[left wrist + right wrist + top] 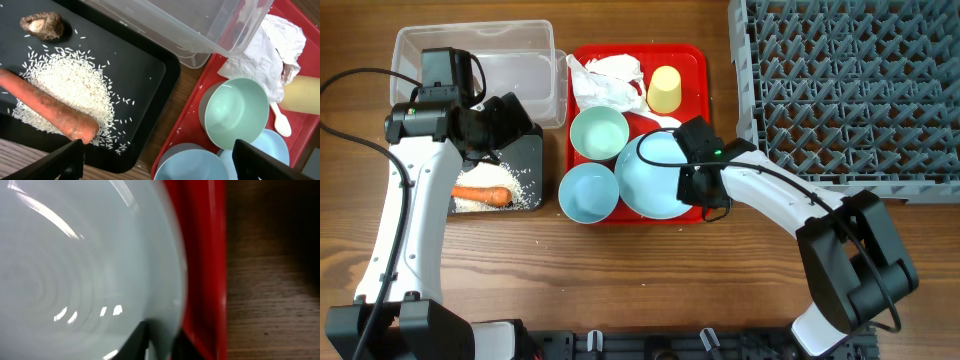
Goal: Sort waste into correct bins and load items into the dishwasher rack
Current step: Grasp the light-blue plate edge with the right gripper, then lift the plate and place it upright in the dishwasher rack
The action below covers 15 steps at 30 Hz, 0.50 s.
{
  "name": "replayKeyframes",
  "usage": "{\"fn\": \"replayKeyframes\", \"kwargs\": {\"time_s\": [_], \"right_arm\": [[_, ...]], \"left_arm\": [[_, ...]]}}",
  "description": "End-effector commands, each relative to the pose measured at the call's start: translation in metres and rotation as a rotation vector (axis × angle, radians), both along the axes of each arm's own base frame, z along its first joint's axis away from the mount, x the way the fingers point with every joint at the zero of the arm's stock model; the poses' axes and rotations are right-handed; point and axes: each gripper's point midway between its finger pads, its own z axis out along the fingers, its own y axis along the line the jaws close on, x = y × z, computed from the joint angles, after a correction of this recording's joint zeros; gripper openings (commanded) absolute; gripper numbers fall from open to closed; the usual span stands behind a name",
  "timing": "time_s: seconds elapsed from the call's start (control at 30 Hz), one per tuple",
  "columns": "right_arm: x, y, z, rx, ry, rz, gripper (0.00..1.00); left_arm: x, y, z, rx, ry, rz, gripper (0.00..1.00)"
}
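R gripper [159,342] was clamped on the right rim of blue plate [655,178], plate lying on red tray [697,60]. L gripper [160,162], jaws wide apart, hung over black bin [145,70] w/ carrot [50,107], rice [75,82], brown lump [42,25] inside.

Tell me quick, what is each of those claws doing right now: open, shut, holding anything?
Left gripper: open, holding nothing.
Right gripper: closed on the rim of the pale blue plate.
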Motion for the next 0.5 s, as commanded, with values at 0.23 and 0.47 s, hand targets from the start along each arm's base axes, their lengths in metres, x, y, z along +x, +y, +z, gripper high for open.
{"fn": "replayKeyframes", "kwargs": {"time_s": [0.23, 0.47], "right_arm": [[0.004, -0.036, -0.001, -0.131, -0.029, -0.024, 0.04], [0.052, -0.04, 0.136, -0.013, -0.324, 0.148, 0.04]], "left_arm": [[0.003, 0.002, 0.007, 0.02, -0.023, -0.011, 0.95], [0.003, 0.002, 0.007, 0.02, -0.023, -0.011, 1.0]]}}
